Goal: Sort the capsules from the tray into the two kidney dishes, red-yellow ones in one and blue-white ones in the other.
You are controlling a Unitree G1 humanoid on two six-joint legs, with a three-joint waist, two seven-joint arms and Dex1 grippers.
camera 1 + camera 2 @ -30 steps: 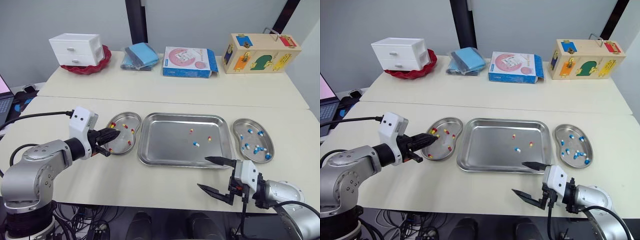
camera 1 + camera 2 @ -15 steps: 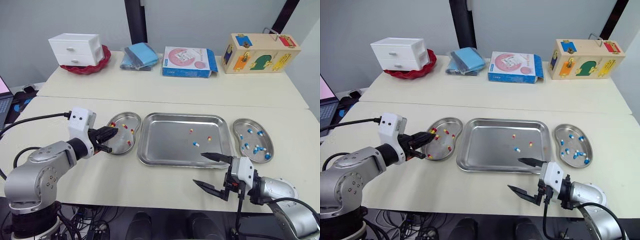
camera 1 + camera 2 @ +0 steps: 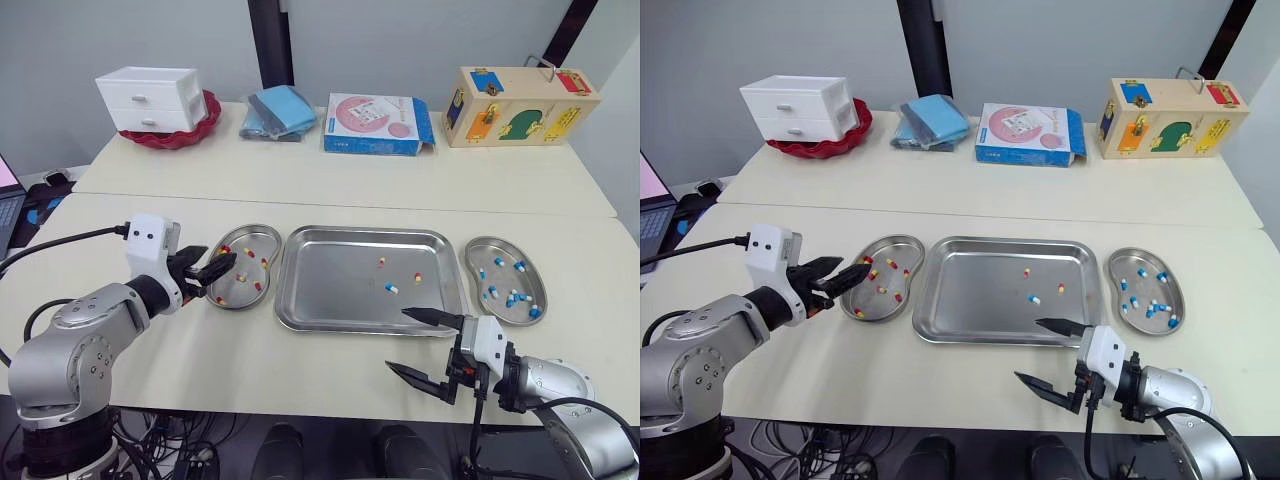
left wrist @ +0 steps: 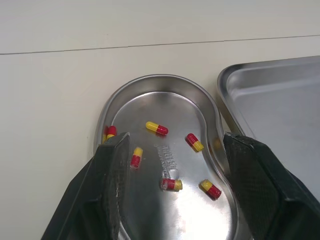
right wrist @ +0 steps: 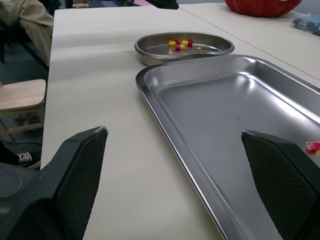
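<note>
A steel tray [image 3: 330,300] lies in the middle of the front table [image 3: 150,215]. Three capsules lie in the tray's right half. A red-yellow capsule [image 3: 381,262] is farthest back, a second red-yellow capsule [image 3: 419,277] lies to its right, and a blue-white capsule [image 3: 391,288] lies between them, nearer the front.

Just beside the tray's left edge sits the left dish [image 3: 250,227]. It holds about eight sorted red-yellow capsules [image 4: 156,128], loosely scattered. Just beside the tray's right edge sits the right dish [image 3: 500,239], with a cluster of sorted blue-white capsules [image 3: 512,298].

Your left gripper [image 3: 218,276] hangs over the left dish's outer edge. Its jaws are part open and hold nothing, and no capsule touches its fingers [image 4: 112,170].

Your right gripper [image 3: 398,340] sits at the table's front edge, just in front of the tray's front right corner and short of the three capsules. Its jaws are spread wide and empty.

On the rear table [image 3: 250,165], well apart from the work, are a white drawer unit [image 3: 150,98] in a red bowl [image 3: 205,118], blue cloths [image 3: 283,110], a blue box [image 3: 378,123] and a wooden toy box [image 3: 520,105].
</note>
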